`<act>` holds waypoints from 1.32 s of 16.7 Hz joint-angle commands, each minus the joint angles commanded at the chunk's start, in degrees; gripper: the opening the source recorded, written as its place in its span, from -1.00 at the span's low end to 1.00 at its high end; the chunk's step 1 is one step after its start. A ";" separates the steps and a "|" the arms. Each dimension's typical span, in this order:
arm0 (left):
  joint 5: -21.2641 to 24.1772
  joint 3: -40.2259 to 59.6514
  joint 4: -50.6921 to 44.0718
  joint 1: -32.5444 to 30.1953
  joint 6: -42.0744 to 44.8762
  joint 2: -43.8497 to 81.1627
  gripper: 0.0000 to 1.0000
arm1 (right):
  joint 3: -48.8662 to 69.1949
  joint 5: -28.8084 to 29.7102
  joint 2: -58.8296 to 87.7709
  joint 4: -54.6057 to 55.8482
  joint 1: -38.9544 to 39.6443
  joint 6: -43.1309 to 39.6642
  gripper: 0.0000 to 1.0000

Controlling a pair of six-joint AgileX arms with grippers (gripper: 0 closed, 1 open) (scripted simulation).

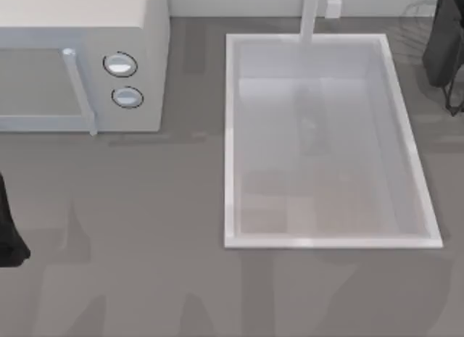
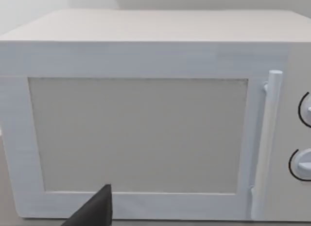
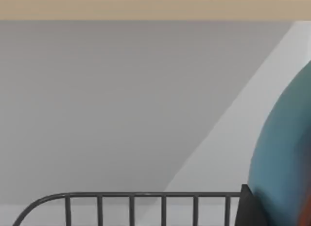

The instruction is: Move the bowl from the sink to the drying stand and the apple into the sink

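Observation:
The white sink (image 1: pixel 230 134) lies right of the table's middle, its basin holding nothing, with the tap post (image 1: pixel 310 14) at its far rim. My right gripper (image 1: pixel 444 51) is at the far right corner, over the wire drying stand (image 1: pixel 419 18). In the right wrist view the blue bowl (image 3: pixel 284 153) stands close at the picture's edge, a dark fingertip (image 3: pixel 249 209) against its face, above the drying stand's rail (image 3: pixel 131 197); the gripper looks shut on the bowl. The apple is out of view. My left gripper (image 1: pixel 9 239) is parked at the left edge.
A white microwave (image 1: pixel 80 32) with two round knobs (image 1: pixel 120 64) stands at the far left; the left wrist view faces its door (image 2: pixel 146 129) and handle (image 2: pixel 269 138). Grey tabletop stretches in front of the microwave and the sink.

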 joint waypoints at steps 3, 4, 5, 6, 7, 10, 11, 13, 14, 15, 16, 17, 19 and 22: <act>0.00 0.00 0.00 0.00 0.00 0.00 1.00 | -1.82 0.58 1.85 3.11 0.62 0.05 -1.00; 0.00 0.00 0.00 0.00 0.00 0.00 1.00 | -1.82 0.58 1.85 3.11 0.62 0.05 -1.00; 0.00 0.00 0.00 0.00 0.00 0.00 1.00 | -1.82 0.58 1.85 3.11 0.62 0.05 -1.00; 0.00 0.00 0.00 0.00 0.00 0.00 1.00 | -1.82 0.58 1.85 3.11 0.62 0.05 -1.00; 0.00 0.00 0.00 0.00 0.00 0.00 1.00 | -1.82 0.58 1.85 3.11 0.62 0.05 -1.00; 0.00 0.00 0.00 0.00 0.00 0.00 1.00 | -1.82 0.58 1.85 3.11 0.62 0.05 -0.55; 0.00 0.00 0.00 0.00 0.00 0.00 1.00 | -1.82 0.58 1.85 3.11 0.62 0.05 -0.40; 0.00 0.00 0.00 0.00 0.00 0.00 1.00 | -1.82 0.58 1.85 3.11 0.62 0.05 -0.10; 0.00 0.00 0.00 0.00 0.00 0.00 1.00 | -1.82 0.58 1.85 3.11 0.62 0.05 0.06; 0.00 0.00 0.00 0.00 0.00 0.00 1.00 | -1.82 0.58 1.85 3.11 0.62 0.05 0.21; 0.00 0.00 0.00 0.00 0.00 0.00 1.00 | -1.82 0.58 1.85 3.11 0.62 0.05 0.36; 0.00 0.00 0.00 0.00 0.00 0.00 1.00 | -1.82 0.58 1.85 3.11 0.62 0.05 0.51; 0.00 0.00 0.00 0.00 0.00 0.00 1.00 | -1.82 0.58 1.85 3.11 0.62 0.05 0.81; 0.00 0.00 0.00 0.00 0.00 0.00 1.00 | -1.82 0.58 1.85 3.11 0.62 0.05 1.00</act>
